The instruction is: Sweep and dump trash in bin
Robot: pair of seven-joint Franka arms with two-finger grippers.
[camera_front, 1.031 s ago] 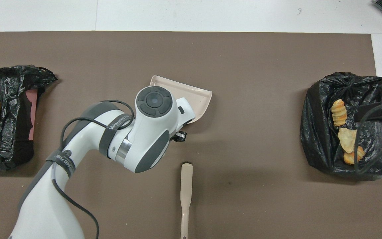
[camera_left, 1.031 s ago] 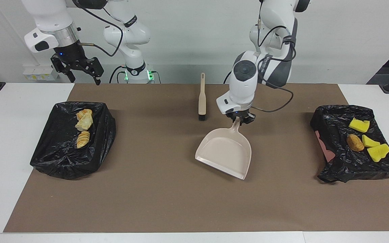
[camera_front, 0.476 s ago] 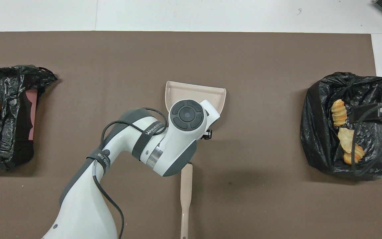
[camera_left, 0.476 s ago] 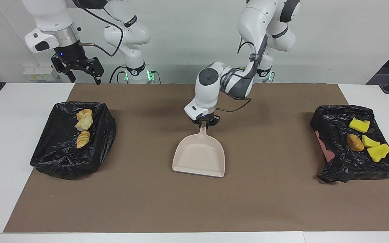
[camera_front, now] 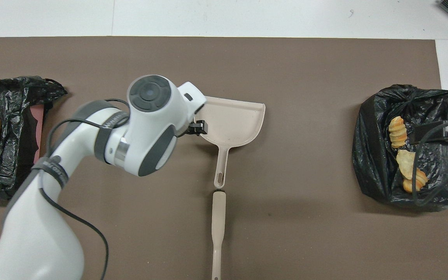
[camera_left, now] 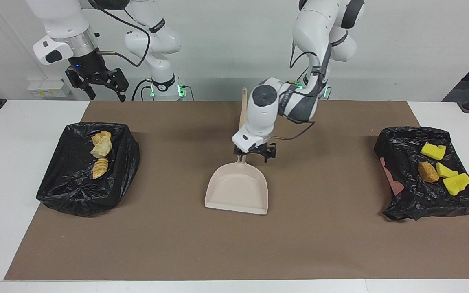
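Your left gripper [camera_left: 254, 154] is hanging just to the left of the dustpan [camera_left: 237, 191], jaws spread wide and not pinching anything. The dustpan is lying flat on the brown mat [camera_left: 177, 244] in the middle of the table, with nothing in it, handle pointing toward the robots. The brush [camera_front: 218, 229] is lying right at the end of that handle, nearer to the robots, in line with it.

Your right gripper [camera_left: 98, 83] is waiting up in the air above the black-bagged bin at its own end, jaws spread too, holding nothing.

The trash is sitting in the bins. The three pale crusty chunks [camera_left: 101, 152] are lying in the black-bagged bin [camera_left: 75, 191] at the right arm's end. The three yellow sponge wedges [camera_left: 446, 170] and the brown roll [camera_left: 428, 172] are sitting on the black-bagged bin [camera_left: 421, 203] at the left arm's end.
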